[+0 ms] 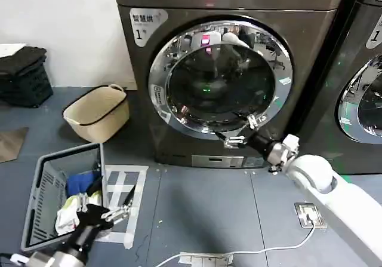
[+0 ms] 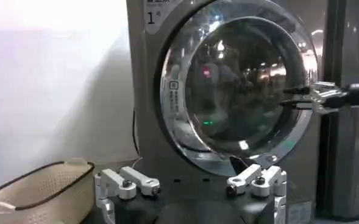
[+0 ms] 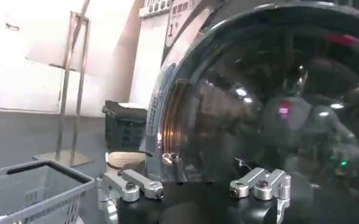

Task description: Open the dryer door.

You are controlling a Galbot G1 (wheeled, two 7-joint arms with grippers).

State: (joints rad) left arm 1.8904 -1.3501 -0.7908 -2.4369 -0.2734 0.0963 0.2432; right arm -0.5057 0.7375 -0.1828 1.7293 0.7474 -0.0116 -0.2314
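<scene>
The dryer door (image 1: 221, 79) sits shut on the dryer (image 1: 173, 135). At its five o'clock rim the right gripper (image 1: 243, 131) hovers, jaws apart, holding nothing. A cream basket (image 1: 95, 113) stands at eight o'clock. Nearer, the left gripper (image 1: 113, 209) waits open beside a grey crate (image 1: 42, 201).

Cream basket (image 1: 97, 113) with dark rim on blue-grey floor, left of the machines. Grey crate (image 1: 58, 195) nearer, holding blue and white cloth. White tape square (image 1: 126, 202) beside crate. Black stacked crates (image 1: 24, 76) by white wall. White cable (image 1: 250, 250) runs to floor socket (image 1: 309, 214). Second machine (image 1: 358, 76) at right edge
</scene>
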